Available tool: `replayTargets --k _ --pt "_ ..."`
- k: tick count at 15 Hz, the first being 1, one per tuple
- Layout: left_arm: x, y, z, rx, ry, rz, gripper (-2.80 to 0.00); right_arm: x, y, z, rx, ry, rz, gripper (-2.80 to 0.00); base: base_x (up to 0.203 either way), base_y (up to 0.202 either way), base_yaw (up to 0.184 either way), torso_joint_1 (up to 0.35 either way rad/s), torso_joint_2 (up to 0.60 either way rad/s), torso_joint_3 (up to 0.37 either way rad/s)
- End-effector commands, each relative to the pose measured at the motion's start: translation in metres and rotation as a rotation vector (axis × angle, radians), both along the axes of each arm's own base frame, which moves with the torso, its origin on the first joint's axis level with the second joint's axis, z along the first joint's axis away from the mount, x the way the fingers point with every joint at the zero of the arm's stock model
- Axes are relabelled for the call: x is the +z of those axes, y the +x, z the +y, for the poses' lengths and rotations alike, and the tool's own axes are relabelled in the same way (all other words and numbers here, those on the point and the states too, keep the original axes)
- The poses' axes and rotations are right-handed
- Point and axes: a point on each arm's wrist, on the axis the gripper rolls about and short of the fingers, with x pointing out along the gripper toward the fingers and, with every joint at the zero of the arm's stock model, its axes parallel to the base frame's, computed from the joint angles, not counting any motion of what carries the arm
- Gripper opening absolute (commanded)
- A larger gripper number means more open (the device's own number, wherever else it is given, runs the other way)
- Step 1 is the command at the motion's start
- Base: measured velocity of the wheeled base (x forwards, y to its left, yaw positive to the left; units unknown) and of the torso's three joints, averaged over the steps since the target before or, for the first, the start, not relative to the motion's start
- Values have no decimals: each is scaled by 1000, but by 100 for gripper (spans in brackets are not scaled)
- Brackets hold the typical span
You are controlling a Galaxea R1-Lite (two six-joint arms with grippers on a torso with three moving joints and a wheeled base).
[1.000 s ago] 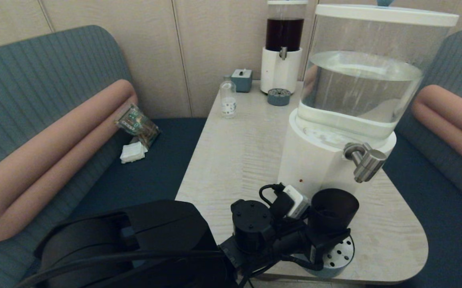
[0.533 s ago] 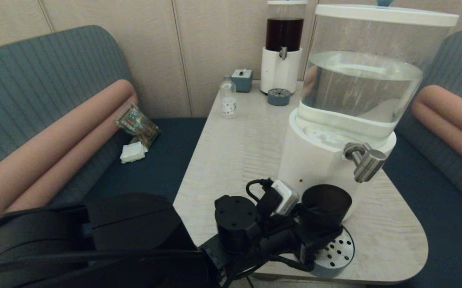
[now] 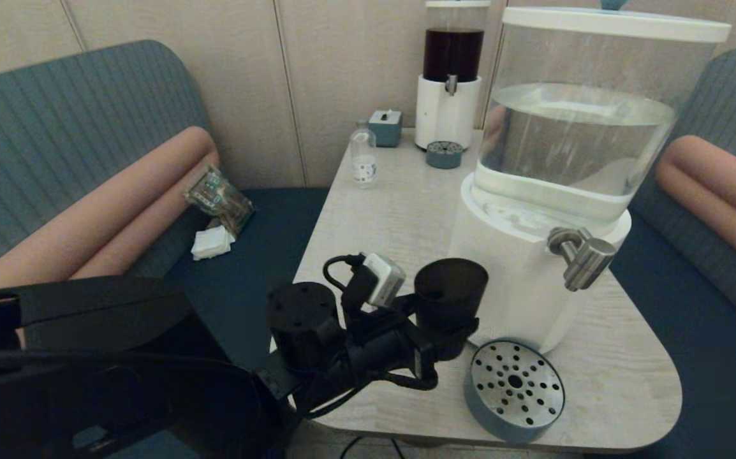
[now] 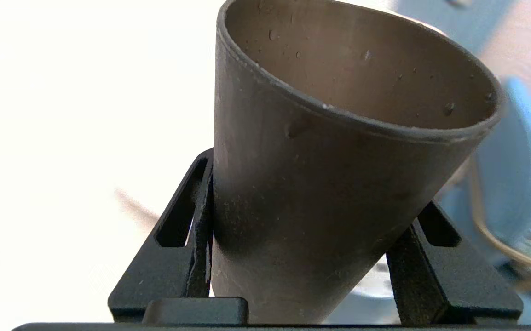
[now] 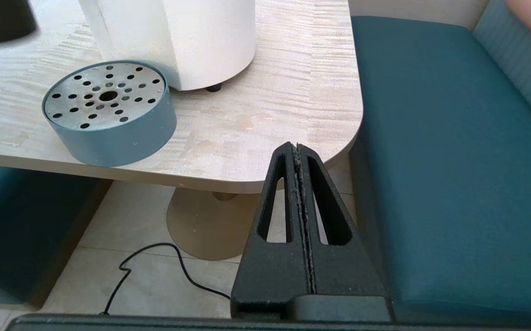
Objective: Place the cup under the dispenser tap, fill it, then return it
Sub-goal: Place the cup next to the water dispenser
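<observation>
The dark brown cup [image 3: 449, 293] is held upright above the table, left of the big white dispenser [image 3: 515, 274]. My left gripper [image 3: 448, 338] is shut on the cup's lower part. From the left wrist, the cup [image 4: 334, 174] fills the frame, both fingers [image 4: 192, 230] pressed against its sides, with droplets on its inner wall. The brushed-steel dispenser tap [image 3: 581, 255] sticks out to the cup's right, above the round perforated drip tray [image 3: 513, 390]. My right gripper [image 5: 297, 149] hangs shut and empty below the table's near right corner.
A smaller dark-liquid dispenser [image 3: 451, 83], a small clear bottle [image 3: 363, 159], a blue-grey box [image 3: 385, 127] and a second small drip tray [image 3: 444, 154] stand at the table's far end. Teal benches flank the table [image 3: 374, 242]. A cable [image 5: 155, 262] lies on the floor.
My left gripper has carried the cup off the drip tray, leftward and away from under the tap. The drip tray is now uncovered.
</observation>
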Motion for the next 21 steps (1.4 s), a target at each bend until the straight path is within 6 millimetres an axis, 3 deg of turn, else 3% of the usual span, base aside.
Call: replayTargets --k 1,7,15,21 --pt "12 8 19 40 -27 -32 -280 0 0 0 0 0 0 -280 0 0 0 0 0 0" --pt "12 42 53 161 -31 -52 -280 0 0 0 0 0 1 -280 0 0 0 0 0 0" --pt "-15 124 98 355 -50 -83 -280 0 0 0 0 0 1 -280 0 0 0 0 0 0" --pt "-32 143 109 397 -43 -76 -280 0 0 0 0 0 0 -280 0 0 0 0 0 0"
